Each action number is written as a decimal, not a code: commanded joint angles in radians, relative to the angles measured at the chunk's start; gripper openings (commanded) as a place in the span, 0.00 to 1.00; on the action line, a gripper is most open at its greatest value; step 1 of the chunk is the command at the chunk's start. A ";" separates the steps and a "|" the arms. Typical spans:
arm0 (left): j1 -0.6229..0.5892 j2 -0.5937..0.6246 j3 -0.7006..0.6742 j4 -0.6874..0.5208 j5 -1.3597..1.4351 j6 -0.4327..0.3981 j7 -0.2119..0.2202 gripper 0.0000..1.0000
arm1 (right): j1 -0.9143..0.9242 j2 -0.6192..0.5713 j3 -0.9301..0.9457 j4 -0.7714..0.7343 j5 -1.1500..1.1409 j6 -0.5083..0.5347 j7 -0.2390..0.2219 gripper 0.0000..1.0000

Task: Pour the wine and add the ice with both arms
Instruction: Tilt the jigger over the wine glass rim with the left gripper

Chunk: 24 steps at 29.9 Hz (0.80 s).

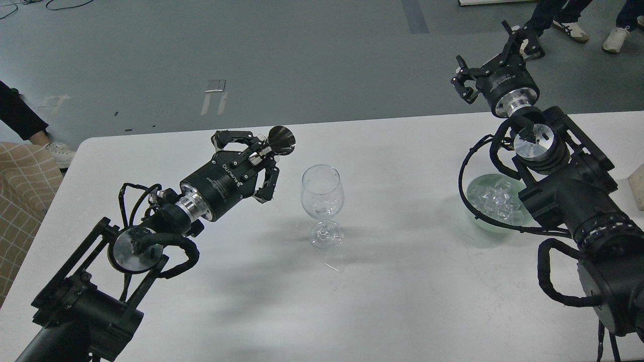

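Observation:
A clear stemmed wine glass (322, 193) stands upright at the table's middle; I cannot make out any wine in it. My left gripper (257, 160) is just left of the glass, shut on a small dark metal measuring cup (280, 140) tipped on its side, mouth facing the glass rim. A pale green bowl (478, 213) holding several ice cubes (498, 198) sits at the right, partly hidden by my right arm. My right gripper (483, 48) is open and empty, raised high beyond the table's far edge, well above and behind the bowl.
The white table (402, 281) carries a small glint or wet mark (332, 266) in front of the glass. A pale block (638, 186) sits at the right edge. People's feet (573, 30) stand on the grey floor behind; a checked seat (25, 191) is at the left.

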 commanded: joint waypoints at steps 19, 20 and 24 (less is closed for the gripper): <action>-0.026 -0.006 0.011 -0.018 0.086 0.002 0.036 0.00 | 0.004 0.000 0.001 0.002 0.002 0.000 0.000 1.00; -0.029 -0.008 0.013 -0.022 0.086 0.005 0.036 0.00 | 0.004 0.000 0.001 0.002 0.002 0.000 0.000 1.00; -0.032 -0.008 0.014 -0.022 0.086 0.005 0.039 0.00 | 0.003 0.000 0.001 0.002 0.002 0.000 0.000 1.00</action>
